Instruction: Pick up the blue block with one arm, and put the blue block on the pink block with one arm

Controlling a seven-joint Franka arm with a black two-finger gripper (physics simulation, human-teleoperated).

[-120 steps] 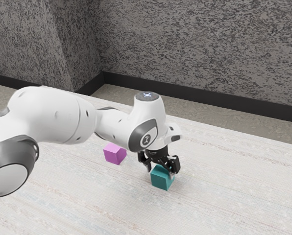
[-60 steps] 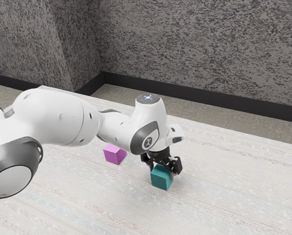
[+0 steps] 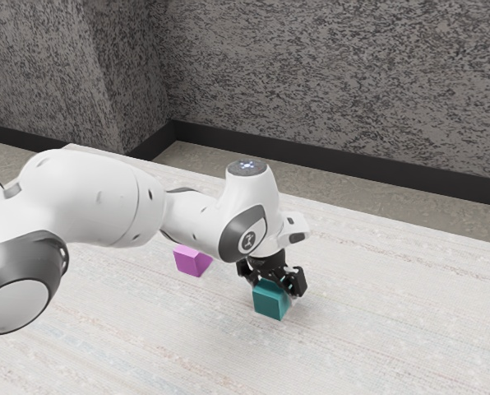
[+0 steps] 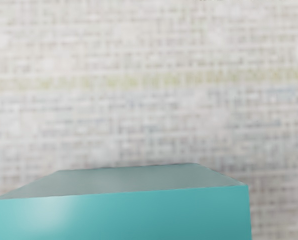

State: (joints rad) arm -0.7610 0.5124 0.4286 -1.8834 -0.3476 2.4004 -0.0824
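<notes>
At the table (image 3: 393,313): gripper (image 3: 271,281) has descended onto blue block (image 3: 270,300).
Jaws apart, straddling its top; grasp judged not yet made; pink block (image 3: 192,262) lies apart.

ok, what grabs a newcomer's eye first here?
The big white Franka arm reaching in from the exterior view's left, its black gripper down at the teal-blue block on the pale table. A pink block sits apart from it, toward the exterior view's left.
</notes>
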